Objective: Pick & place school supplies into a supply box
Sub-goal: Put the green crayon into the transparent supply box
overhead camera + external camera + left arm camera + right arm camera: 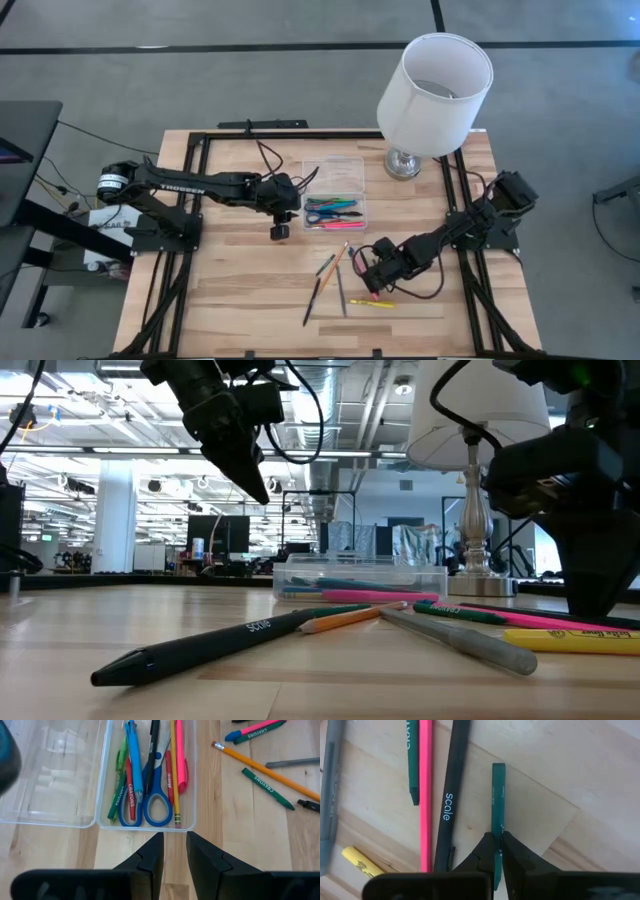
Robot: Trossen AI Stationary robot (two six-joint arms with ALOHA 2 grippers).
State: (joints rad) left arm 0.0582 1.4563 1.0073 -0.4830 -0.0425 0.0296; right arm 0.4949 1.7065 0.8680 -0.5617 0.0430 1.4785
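The supply box (335,195) is a clear case lying open, and its tray (150,775) holds blue-handled scissors, crayons, a pencil and a pink pen. My left gripper (175,852) hovers open over the table just short of the tray, with nothing between its fingers. My right gripper (497,845) is shut on a thin green crayon (498,795) among the loose school supplies (335,280) on the table's near middle. Right beside it lie a black pen (449,805), a pink pen (425,795) and another green crayon (411,770). My right gripper pinches the green crayon's two long sides (498,827) between its two fingertips, coming from above and pointing down, with the fingers across the pencil. One end reaches out ahead of the fingers and the other is hidden under the gripper. The crayon looks flat on the wood.
A white-shaded lamp (435,90) stands at the far right, behind the box. The box's clear lid (50,770) lies open beside the tray. A yellow highlighter (360,860), a grey pen (330,795) and an orange pencil (265,770) lie loose on the table.
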